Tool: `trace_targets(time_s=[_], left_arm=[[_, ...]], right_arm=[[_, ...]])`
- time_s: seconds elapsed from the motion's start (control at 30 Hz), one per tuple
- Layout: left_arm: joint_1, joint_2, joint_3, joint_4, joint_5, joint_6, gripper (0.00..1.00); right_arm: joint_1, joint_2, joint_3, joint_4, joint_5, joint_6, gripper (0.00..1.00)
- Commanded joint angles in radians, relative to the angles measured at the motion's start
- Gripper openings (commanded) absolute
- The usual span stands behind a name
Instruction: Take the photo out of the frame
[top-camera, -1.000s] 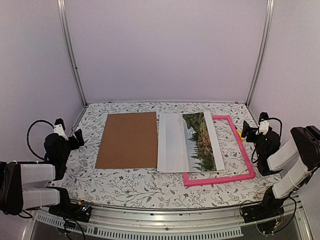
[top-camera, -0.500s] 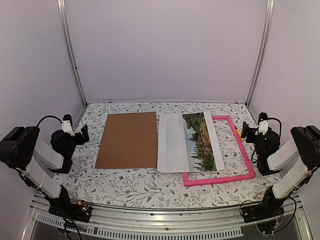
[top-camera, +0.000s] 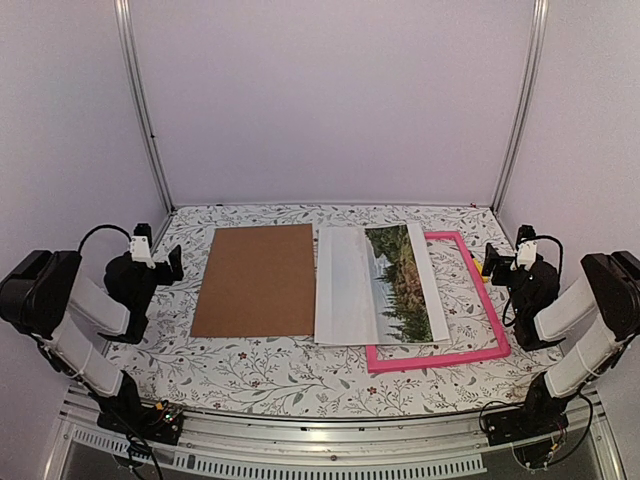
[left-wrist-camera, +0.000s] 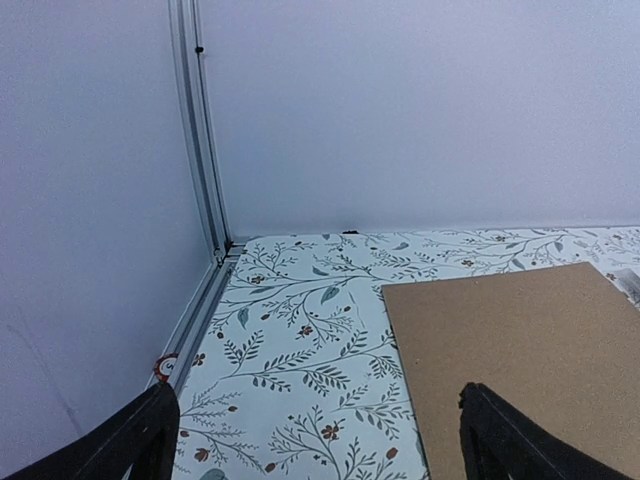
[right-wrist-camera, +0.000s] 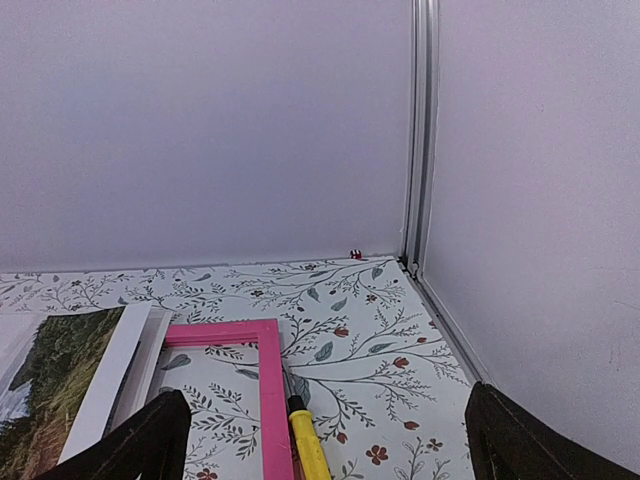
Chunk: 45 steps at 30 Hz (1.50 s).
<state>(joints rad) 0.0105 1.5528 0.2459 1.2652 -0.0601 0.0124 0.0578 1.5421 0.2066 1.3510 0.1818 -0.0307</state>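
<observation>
Between the two claws, flat on the floral table (top-camera: 300, 375): brown backing board (top-camera: 258, 280), then the photo (top-camera: 375, 285), then the frame (top-camera: 487, 318); nothing is being held.

Left claw (top-camera: 170, 262): jaws spread wide, empty, hovering over bare tablecloth; in its wrist view the board (left-wrist-camera: 520, 350) sits ahead and to the right, with its left edge running down just left of the right finger (left-wrist-camera: 500, 440); not touching it.

Right claw (top-camera: 490, 258): jaws also spread wide, empty; parked just outside the frame's far right corner, pointing at the back wall; in its wrist view the pink rail (right-wrist-camera: 268, 380) runs up between the fingers, left of centre; a yellow-handled tool (right-wrist-camera: 308, 445) lies just beside that rail on its outer side.

Photo: ahead and left of the right claw (right-wrist-camera: 328, 398), well apart from the left claw (left-wrist-camera: 318, 395); it lies face up across the frame's left side; its right white border is inside the pink outline, and its left half hangs out onto the table; the frame's left rail is hidden under it; its left edge is just beside the board, can't tell if they touch. Photo corner visible at the left of the right wrist view (right-wrist-camera: 70, 380).
</observation>
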Motion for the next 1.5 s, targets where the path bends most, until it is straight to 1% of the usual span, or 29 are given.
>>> trace_targets(time_s=[0.0, 1.47], left_arm=[[-0.007, 0.009, 0.01, 0.013, 0.009, 0.021, 0.99], [-0.007, 0.009, 0.01, 0.013, 0.009, 0.021, 0.99]], right_arm=[[-0.004, 0.011, 0.018, -0.001, 0.015, -0.002, 0.99], [-0.016, 0.012, 0.03, -0.022, -0.01, 0.004, 0.99]])
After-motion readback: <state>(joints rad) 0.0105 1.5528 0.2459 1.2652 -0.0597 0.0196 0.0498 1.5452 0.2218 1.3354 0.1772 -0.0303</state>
